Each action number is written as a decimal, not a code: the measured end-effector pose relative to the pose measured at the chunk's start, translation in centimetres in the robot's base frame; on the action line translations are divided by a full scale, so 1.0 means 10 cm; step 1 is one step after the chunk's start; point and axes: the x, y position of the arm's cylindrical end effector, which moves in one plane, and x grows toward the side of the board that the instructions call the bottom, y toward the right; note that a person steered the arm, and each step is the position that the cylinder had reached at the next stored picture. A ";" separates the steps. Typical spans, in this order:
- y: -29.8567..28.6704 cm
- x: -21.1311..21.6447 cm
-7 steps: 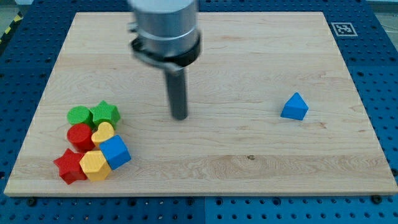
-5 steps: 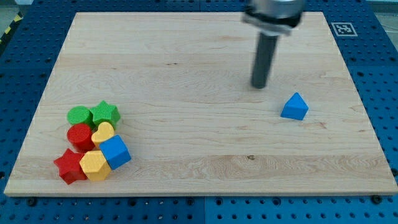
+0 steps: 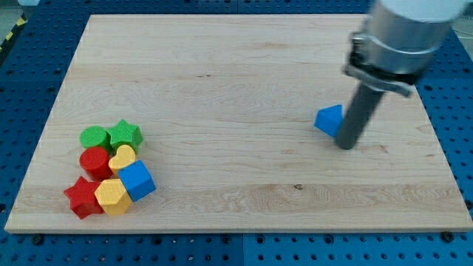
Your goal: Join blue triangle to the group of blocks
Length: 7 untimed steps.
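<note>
The blue triangle lies on the wooden board, right of centre. My tip rests on the board just right of it and slightly lower, the rod touching the triangle's right side. The group sits at the view's lower left: a green round block, a green star, a red round block, a yellow heart, a blue cube, a yellow hexagon and a red star. The triangle is far right of the group.
The board lies on a blue perforated table. A black-and-white marker tag sits at the board's top right corner. The arm's grey body hangs over the upper right.
My tip swept from the board's middle to the right and came to the triangle's right side. The blue triangle has shifted a little to the left.
</note>
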 end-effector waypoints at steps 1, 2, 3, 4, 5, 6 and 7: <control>0.28 0.02; 0.91 -0.18; 0.73 -0.48; -0.09 -0.37; -1.23 -0.22; -1.87 -0.22; -1.75 -0.26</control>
